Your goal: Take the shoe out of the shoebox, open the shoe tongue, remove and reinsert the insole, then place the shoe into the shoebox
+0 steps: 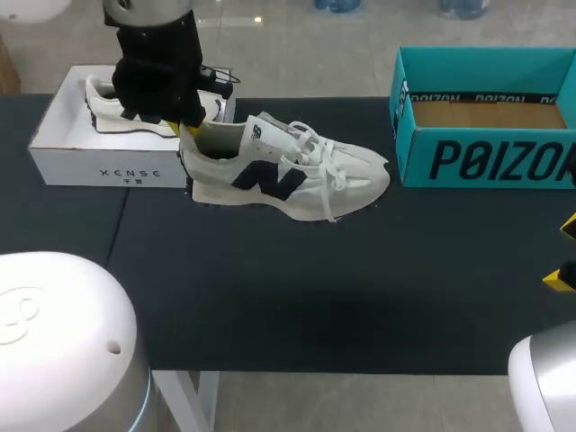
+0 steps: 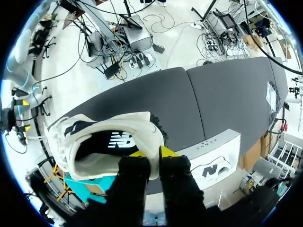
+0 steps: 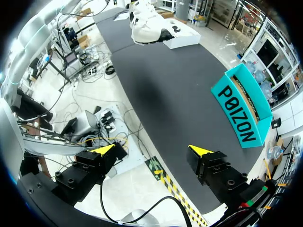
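White shoebox [image 1: 108, 167] holds a second shoe [image 1: 117, 113]; left gripper [image 2: 152, 153] clamped on the heel collar of the shoe [image 1: 288, 171], which is out of the box, just beside it in the air; removal judged done; tongue, insole and reboxing left; teal box [image 1: 486, 158] well apart; right gripper [image 3: 151, 149] fingers spread, holding nothing.

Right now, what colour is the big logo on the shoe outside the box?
Dark navy logo on the white shoe; the head view shows it best.

shoebox [image 1: 126, 167] left, shoe [image 1: 297, 176] middle, carton [image 1: 486, 162] right
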Controlling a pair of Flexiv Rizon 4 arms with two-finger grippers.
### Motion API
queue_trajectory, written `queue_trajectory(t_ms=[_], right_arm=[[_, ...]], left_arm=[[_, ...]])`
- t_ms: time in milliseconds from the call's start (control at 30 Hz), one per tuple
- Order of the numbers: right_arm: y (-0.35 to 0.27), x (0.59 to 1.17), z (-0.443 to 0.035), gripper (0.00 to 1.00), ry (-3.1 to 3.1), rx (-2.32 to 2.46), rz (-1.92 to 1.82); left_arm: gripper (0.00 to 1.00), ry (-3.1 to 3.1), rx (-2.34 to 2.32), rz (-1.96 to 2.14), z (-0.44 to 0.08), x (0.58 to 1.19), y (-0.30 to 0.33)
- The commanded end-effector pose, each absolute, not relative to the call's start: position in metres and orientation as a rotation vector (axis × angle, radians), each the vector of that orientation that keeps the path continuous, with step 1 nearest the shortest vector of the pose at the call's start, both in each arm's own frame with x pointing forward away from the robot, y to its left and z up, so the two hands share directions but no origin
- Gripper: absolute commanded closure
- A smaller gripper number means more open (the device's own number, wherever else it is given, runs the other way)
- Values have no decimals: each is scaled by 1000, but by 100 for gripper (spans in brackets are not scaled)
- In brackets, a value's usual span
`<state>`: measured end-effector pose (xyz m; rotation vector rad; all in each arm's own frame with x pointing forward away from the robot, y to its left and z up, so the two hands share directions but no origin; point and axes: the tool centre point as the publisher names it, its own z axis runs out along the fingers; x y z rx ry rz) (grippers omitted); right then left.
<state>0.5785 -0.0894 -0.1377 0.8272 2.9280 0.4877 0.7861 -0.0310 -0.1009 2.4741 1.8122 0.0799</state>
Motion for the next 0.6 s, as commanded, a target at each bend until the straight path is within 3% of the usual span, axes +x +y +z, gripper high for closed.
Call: queue_trajectory(t_ms=[33,600], right_arm=[[-88,582,-135,0,2937,829,479],[-88,582,-135,0,2937,829,479]], left_arm=[[100,1928,2429,126,-97,775,-45],[100,1925,2401,80,-101,749,-70]])
